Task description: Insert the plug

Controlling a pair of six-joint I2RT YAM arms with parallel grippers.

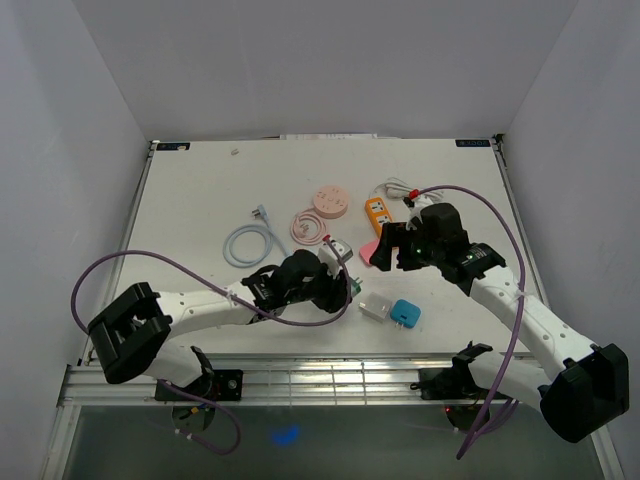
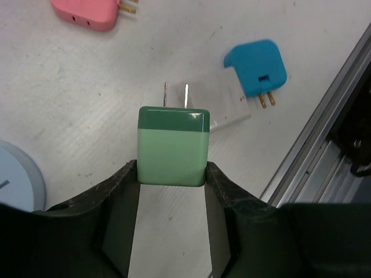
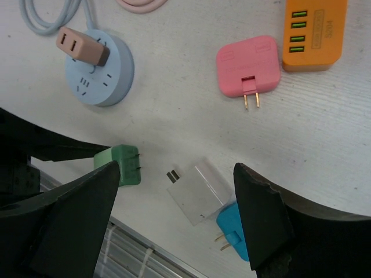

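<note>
My left gripper [image 2: 172, 172] is shut on a green plug [image 2: 173, 145] and holds it above the table, its two prongs pointing away from the wrist. In the top view this gripper [image 1: 345, 286] sits near the table's front middle. A light-blue round socket [image 3: 98, 69] with a brownish plug [image 3: 81, 46] in it lies beside the left gripper; its edge shows in the left wrist view [image 2: 17, 179]. My right gripper [image 3: 174, 197] is open and empty, hovering over a white plug [image 3: 197, 191]. In the top view the right gripper [image 1: 388, 250] is near a pink plug [image 1: 372, 252].
An orange power strip [image 1: 376, 213], a pink round socket [image 1: 329, 201], and coiled pink [image 1: 305, 225] and light-blue [image 1: 250, 240] cables lie further back. A white plug [image 1: 375, 308] and a blue plug [image 1: 405, 313] lie near the front rail [image 1: 330, 380].
</note>
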